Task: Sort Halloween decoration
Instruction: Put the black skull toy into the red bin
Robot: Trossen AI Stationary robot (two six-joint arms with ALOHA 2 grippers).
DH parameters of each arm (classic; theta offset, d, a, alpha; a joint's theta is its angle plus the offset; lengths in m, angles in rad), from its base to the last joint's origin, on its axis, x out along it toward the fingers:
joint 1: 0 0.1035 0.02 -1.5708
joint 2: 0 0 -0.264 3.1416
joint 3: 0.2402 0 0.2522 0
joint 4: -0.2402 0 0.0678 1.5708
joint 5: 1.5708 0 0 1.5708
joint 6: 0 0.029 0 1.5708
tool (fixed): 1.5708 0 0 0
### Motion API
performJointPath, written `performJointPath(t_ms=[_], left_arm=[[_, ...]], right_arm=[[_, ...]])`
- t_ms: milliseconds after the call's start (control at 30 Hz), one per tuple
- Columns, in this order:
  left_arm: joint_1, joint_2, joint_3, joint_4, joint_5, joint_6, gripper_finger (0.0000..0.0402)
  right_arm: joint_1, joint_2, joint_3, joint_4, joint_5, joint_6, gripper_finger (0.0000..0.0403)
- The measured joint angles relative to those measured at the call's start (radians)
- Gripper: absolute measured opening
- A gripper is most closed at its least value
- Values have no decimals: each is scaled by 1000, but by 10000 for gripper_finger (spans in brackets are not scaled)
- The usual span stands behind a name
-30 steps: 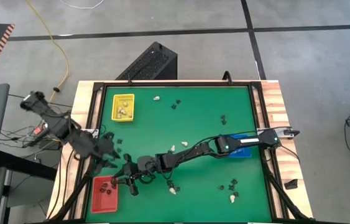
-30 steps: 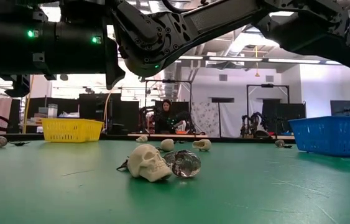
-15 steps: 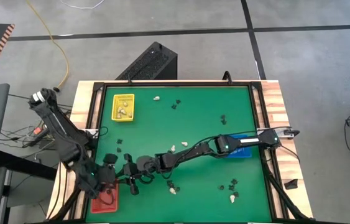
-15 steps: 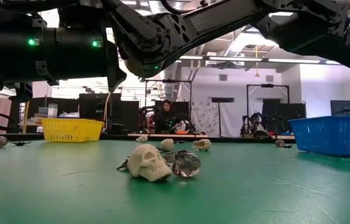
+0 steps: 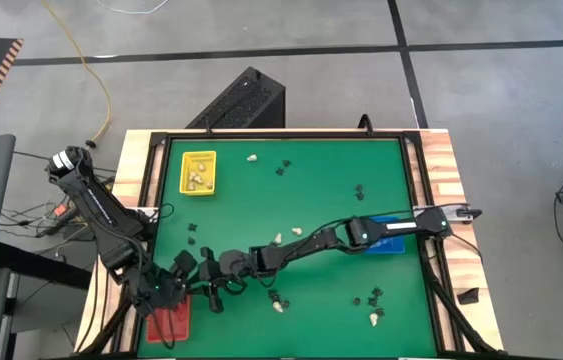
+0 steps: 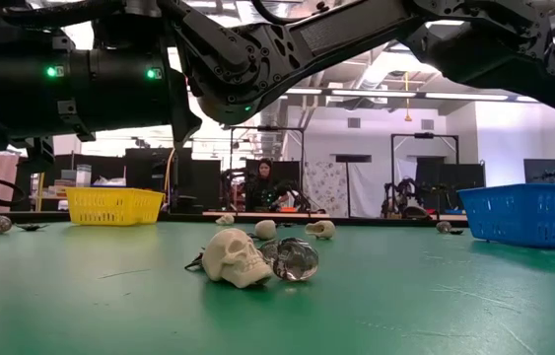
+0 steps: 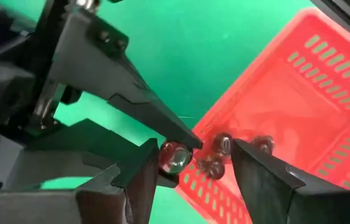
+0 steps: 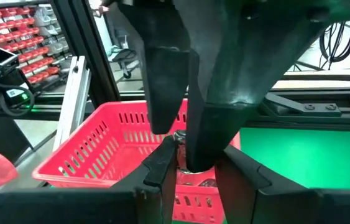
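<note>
1. Left gripper [image 7: 194,149]: released, with its two fingers spread apart. It is poised at the rim of the red tray [image 7: 299,106], and the tip of the right gripper lies in the gap between its fingers.
2. Right gripper [image 8: 193,163]: clenched on a shiny round trinket [image 7: 175,157], one piece of the Halloween decoration. Its arm reaches across the green table [image 5: 311,190] from the right side. The grasped trinket sits at the tray's near wall, between the left gripper's fingers; whether those fingers touch it cannot be told.
3. Dark trinkets [image 7: 221,143]: lying on the floor of the red tray, just beyond the grasped piece and just past the left gripper's fingertips.
4. Cream skull [image 6: 236,258]: resting on the table near the right gripper, on the side away from the red tray, touching a clear glassy trinket [image 6: 295,259].
5. Yellow tray [image 5: 198,172]: well apart from both grippers, holding cream trinkets [image 5: 196,180].
6. Blue tray [image 5: 389,240]: well apart from the grippers, partly beneath the right arm.
7. Loose black and cream trinkets [image 5: 374,296]: scattered over the table, all apart from both grippers.
8. Person [image 6: 262,182]: in the room beyond the table.
</note>
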Motion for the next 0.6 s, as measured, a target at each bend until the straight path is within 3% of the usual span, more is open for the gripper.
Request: performJointPath(t_ms=[267,600], left_arm=[[-1,46,-9,0,-18,114,176],[0,68,-10,-4,-35,109,65]], right_arm=[[0,2,-4,19,-3,33,124],[1,2,-4,5,-10,33,124]])
